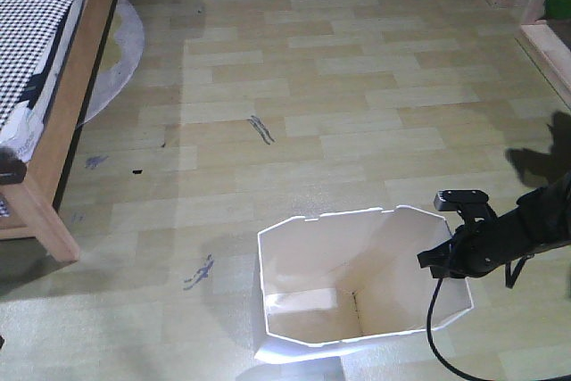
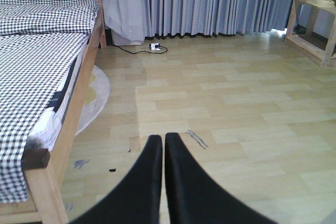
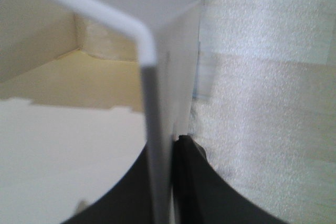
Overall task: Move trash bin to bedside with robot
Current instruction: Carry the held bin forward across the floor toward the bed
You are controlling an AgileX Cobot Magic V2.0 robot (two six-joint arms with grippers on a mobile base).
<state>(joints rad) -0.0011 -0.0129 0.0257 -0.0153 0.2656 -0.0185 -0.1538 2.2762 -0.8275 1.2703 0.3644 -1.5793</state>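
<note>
Jaws of right gripper (image 1: 439, 260) are pinching the thin rim of the trash bin (image 1: 308, 260) (left gripper (image 2: 164, 141) closed, empty), it's sitting well apart from the bed (image 1: 62, 122), so dragging fast prob risks slipping/tipping.

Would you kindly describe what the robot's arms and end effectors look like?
The right arm is slim, black and jointed, with a black cable trailing below. The left end effector and right end effector have straight, blunt-tipped black fingers.
</note>
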